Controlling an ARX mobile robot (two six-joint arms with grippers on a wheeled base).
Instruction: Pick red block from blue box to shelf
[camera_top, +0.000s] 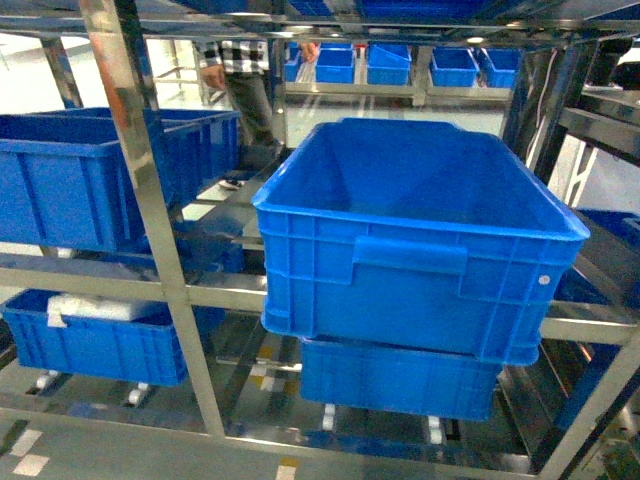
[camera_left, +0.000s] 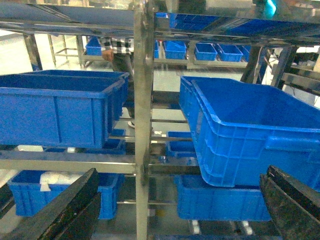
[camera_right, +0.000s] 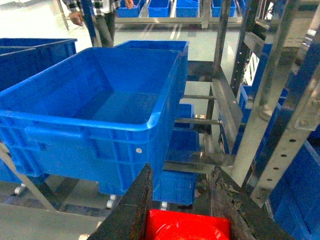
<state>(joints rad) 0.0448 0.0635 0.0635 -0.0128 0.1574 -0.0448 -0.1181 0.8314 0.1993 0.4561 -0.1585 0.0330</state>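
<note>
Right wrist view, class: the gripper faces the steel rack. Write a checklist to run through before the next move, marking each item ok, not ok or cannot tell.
1. Small glossy red block sits between the right gripper fingers: ok.
2. Grip firm enough: cannot tell.
3. Shiny stainless-steel shelf is ahead: ok.
4. Large bright blue ribbed crate on the tier in front holds nothing visible: ok.
5. Left gripper is open and holds nothing: ok.
6. Person in a checked shirt stands behind the rack, apart from the arms: ok.
</note>
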